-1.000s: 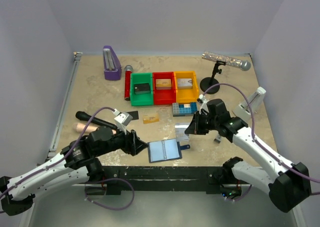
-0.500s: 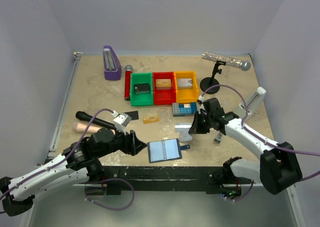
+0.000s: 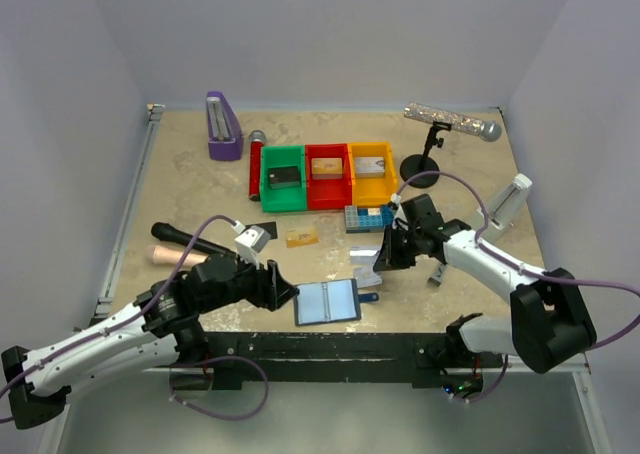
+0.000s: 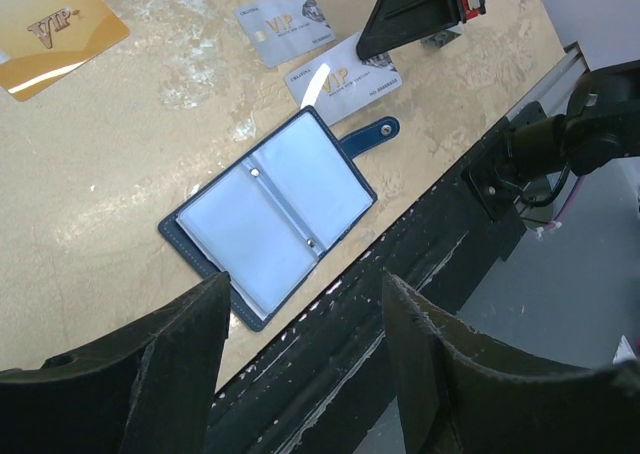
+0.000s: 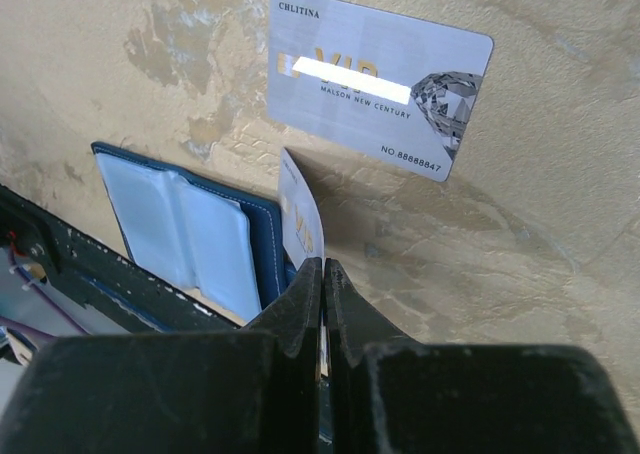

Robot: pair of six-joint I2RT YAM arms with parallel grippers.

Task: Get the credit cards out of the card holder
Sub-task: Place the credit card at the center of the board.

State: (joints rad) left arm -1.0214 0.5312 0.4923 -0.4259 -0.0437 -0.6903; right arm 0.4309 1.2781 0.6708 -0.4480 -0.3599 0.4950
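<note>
Right hand (image 5: 322, 267) pinches a grey card (image 5: 301, 220) beside the open card holder (image 5: 165, 219).

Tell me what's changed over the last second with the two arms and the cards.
The right arm's elbow swung inward; the right gripper, shut on a silvery grey plastic card, moved lower. The left gripper crept nearer the open navy-blue folding card holder. Holder shifted slightly left; flat gold-tan card stayed put.

Robot lab test cell: marble-look counter (image 3: 180, 179) boxed by plain pale walls (image 3: 320, 34), left arm (image 3: 90, 349) and right arm (image 3: 500, 269) bolted along its near edge, mismatched props toward the far edge: coloured bins (image 3: 327, 200), microphone on a stand (image 3: 455, 122), purple metronome (image 3: 222, 126).
</note>
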